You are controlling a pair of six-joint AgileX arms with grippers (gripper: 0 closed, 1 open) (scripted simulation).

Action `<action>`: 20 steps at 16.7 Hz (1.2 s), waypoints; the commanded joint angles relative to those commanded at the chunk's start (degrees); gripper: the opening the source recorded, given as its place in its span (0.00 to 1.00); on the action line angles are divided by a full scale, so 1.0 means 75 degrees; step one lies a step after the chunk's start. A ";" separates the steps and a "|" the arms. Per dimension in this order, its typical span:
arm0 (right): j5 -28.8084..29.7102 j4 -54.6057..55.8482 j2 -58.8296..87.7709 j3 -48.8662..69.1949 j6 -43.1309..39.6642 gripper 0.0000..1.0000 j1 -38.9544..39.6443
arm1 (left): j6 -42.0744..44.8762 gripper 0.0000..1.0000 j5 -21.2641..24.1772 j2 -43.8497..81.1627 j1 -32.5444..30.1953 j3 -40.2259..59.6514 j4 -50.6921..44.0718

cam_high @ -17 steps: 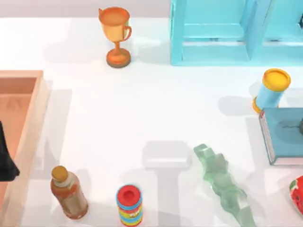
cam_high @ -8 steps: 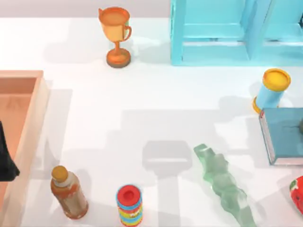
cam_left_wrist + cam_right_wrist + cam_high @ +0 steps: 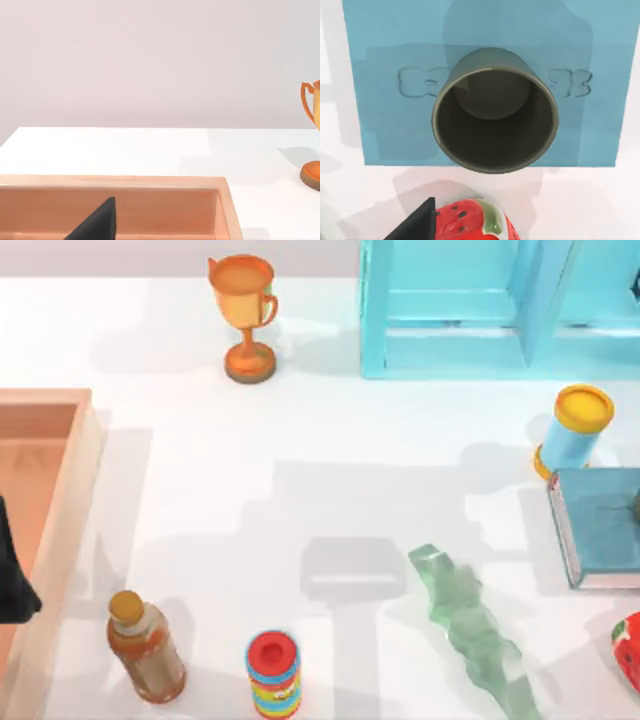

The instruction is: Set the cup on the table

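Olive-grey and handleless, the cup [image 3: 495, 110] stands upright on a blue book [image 3: 385, 100], its open mouth facing the right wrist camera at the centre of that frame. In the top view the book lies at the right edge, halfway down, below the light-blue can [image 3: 572, 430]. The cup is not yet on the white surface [image 3: 300, 460].

The right gripper [image 3: 420, 222] hangs above the cup with one dark tip showing at the lower left of its frame; I cannot tell whether it is spread or closed. It touches nothing. The left gripper [image 3: 97, 225] is parked over the wooden tray [image 3: 60, 400] at the top view's left edge, state likewise unreadable.

The step in hand looks like the approach to the grasp. To do it well, centre over the rim, descend straight, and close across the cup's wall without nudging the watermelon piece just beside the book. Lift clear of the book, then carry toward the bare middle of the top view, avoiding the green glass piece [image 3: 470, 630].
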 joint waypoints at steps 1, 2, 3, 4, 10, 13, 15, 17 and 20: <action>0.0001 0.0100 0.0007 -0.0101 0.0010 1.00 -0.0007 | 0.0000 1.00 0.0000 0.0000 0.0000 0.0000 0.0000; 0.0002 0.0278 0.0020 -0.0280 0.0018 1.00 -0.0012 | 0.0000 1.00 0.0000 0.0000 0.0000 0.0000 0.0000; 0.0003 0.0537 0.0038 -0.0533 0.0024 1.00 -0.0012 | 0.0000 1.00 0.0000 0.0000 0.0000 0.0000 0.0000; 0.0003 0.0868 0.0063 -0.0836 0.0027 1.00 -0.0009 | 0.0000 1.00 0.0000 0.0000 0.0000 0.0000 0.0000; 0.0003 0.2828 0.0254 -0.2574 0.0043 1.00 0.0007 | 0.0000 1.00 0.0000 0.0000 0.0000 0.0000 0.0000; 0.0003 0.2924 0.0273 -0.2665 0.0044 1.00 0.0008 | 0.0000 1.00 0.0000 0.0000 0.0000 0.0000 0.0000; 0.0003 0.2924 0.0273 -0.2665 0.0044 1.00 0.0008 | 0.0000 1.00 0.0000 0.0000 0.0000 0.0000 0.0000; 0.0003 0.2924 0.0273 -0.2665 0.0044 0.85 0.0008 | 0.0000 1.00 0.0000 0.0000 0.0000 0.0000 0.0000; 0.0003 0.2924 0.0273 -0.2665 0.0044 0.62 0.0008 | 0.0000 1.00 0.0000 0.0000 0.0000 0.0000 0.0000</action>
